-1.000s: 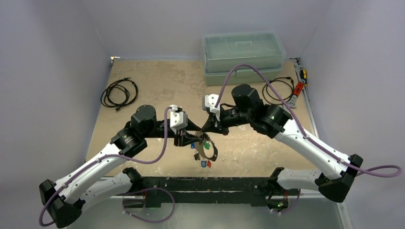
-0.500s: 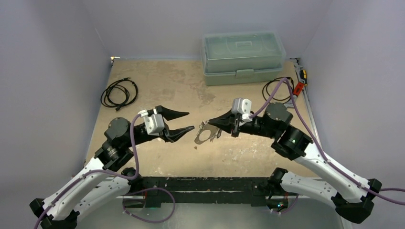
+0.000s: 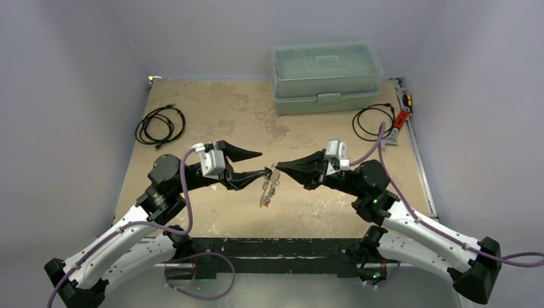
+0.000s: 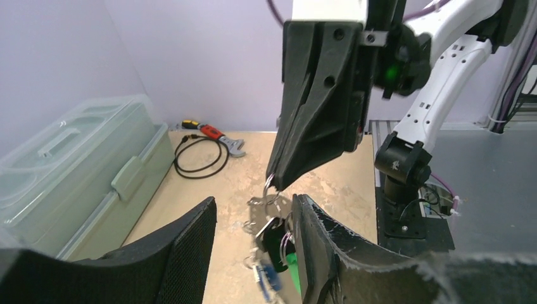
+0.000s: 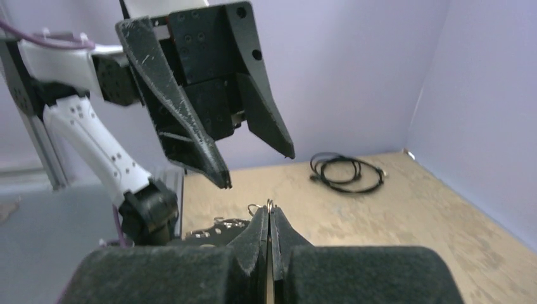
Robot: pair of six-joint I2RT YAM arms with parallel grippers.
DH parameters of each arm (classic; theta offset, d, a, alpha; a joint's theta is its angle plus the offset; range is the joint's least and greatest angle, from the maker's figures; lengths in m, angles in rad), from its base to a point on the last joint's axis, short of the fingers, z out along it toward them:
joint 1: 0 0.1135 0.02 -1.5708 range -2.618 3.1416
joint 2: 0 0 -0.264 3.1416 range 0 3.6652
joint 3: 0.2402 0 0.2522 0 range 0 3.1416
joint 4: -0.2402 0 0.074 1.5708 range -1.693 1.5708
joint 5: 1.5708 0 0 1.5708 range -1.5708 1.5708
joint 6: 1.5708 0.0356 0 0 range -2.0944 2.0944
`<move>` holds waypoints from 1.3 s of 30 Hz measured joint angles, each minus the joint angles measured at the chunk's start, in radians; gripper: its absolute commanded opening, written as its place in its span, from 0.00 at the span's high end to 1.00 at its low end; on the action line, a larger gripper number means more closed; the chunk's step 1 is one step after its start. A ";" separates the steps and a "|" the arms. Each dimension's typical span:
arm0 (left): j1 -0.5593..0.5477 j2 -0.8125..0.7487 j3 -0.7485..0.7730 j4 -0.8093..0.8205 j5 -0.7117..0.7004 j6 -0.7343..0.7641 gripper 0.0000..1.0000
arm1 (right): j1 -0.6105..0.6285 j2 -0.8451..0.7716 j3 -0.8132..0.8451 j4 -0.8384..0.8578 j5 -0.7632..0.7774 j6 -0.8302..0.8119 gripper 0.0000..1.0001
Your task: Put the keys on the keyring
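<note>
My right gripper (image 3: 277, 167) is shut on the top of the thin grey keyring (image 3: 270, 183), which hangs edge-on above the table. The keys (image 3: 266, 196) dangle from it. In the left wrist view the right gripper (image 4: 277, 182) pinches the ring, and keys with black (image 4: 276, 237), green (image 4: 290, 266) and blue (image 4: 266, 277) heads hang below, blurred. My left gripper (image 3: 262, 163) is open, with the keys between its fingers, close against the right finger (image 4: 316, 247). In the right wrist view the shut jaws (image 5: 270, 212) show a sliver of ring (image 5: 270, 203).
A translucent green lidded box (image 3: 326, 77) stands at the back. Black cable coils lie at the left (image 3: 159, 125) and right (image 3: 371, 122). A red-handled wrench (image 3: 401, 119) lies by the right wall. The arms' base rail (image 3: 276, 247) runs along the near edge.
The right gripper has raised the keyring a little higher and turned it; it now hangs edge-on instead of flat. The left gripper opened, drew back, then moved right until its fingers flank the hanging keys.
</note>
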 measured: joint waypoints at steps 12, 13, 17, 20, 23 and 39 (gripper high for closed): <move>0.000 -0.010 -0.004 0.018 0.026 -0.006 0.64 | 0.000 0.091 -0.088 0.409 0.016 0.169 1.00; 0.000 -0.010 -0.004 0.017 0.026 -0.004 0.64 | 0.000 0.091 -0.088 0.417 0.016 0.172 1.00; 0.000 -0.010 -0.005 0.017 0.025 0.003 0.66 | 0.000 0.093 -0.087 0.430 0.016 0.182 1.00; 0.000 -0.009 -0.006 0.016 0.025 0.004 0.67 | 0.000 0.096 -0.086 0.431 0.014 0.186 1.00; 0.000 -0.009 -0.006 0.016 0.025 0.004 0.69 | 0.003 0.105 -0.080 0.431 0.013 0.189 1.00; 0.000 0.005 -0.006 0.012 0.025 0.005 0.66 | 0.014 0.127 -0.056 0.413 0.012 0.185 1.00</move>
